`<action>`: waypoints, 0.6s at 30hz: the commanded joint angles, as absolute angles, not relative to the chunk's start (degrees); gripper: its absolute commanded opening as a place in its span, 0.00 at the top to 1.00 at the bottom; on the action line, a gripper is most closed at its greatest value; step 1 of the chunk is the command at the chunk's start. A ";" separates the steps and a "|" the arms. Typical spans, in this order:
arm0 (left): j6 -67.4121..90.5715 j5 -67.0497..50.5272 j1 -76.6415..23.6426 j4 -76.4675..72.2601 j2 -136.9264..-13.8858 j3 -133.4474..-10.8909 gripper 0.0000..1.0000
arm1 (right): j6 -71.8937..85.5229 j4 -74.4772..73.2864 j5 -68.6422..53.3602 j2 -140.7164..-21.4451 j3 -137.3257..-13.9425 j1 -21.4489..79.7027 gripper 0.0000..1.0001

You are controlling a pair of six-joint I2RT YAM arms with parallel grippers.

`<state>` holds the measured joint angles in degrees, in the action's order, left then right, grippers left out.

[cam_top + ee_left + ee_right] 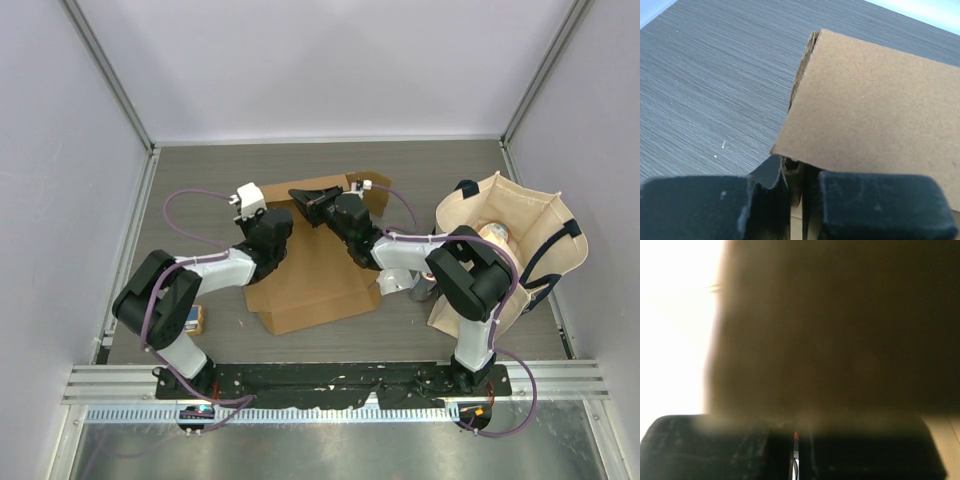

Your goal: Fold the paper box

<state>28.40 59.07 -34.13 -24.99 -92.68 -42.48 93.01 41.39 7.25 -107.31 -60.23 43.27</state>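
Note:
The paper box point(315, 285) is brown corrugated cardboard, partly folded, lying mid-table between my arms. My left gripper point(272, 236) is at its left rear edge. In the left wrist view the gripper point(801, 195) is shut on a raised cardboard flap point(875, 115) that stands up between the pads. My right gripper point(318, 207) is at the box's rear edge, beside an upright flap point(368, 192). In the right wrist view dark, blurred cardboard point(830, 330) fills the frame, and the gripper point(796, 455) is shut with nothing between its pads.
A beige cloth tote bag point(520, 235) with dark handles stands at the right, next to my right arm. A small orange-and-blue packet point(196, 320) lies at the left by my left arm's base. Grey walls enclose the table.

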 commanded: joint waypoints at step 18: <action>33.75 44.04 -31.29 -24.78 -74.10 -30.50 0.39 | 94.39 44.12 5.63 -107.40 -60.03 45.70 0.98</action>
<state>35.11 48.88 -31.99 -20.71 -78.52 -32.10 94.17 41.58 6.52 -107.31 -59.96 45.12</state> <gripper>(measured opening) 0.575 0.050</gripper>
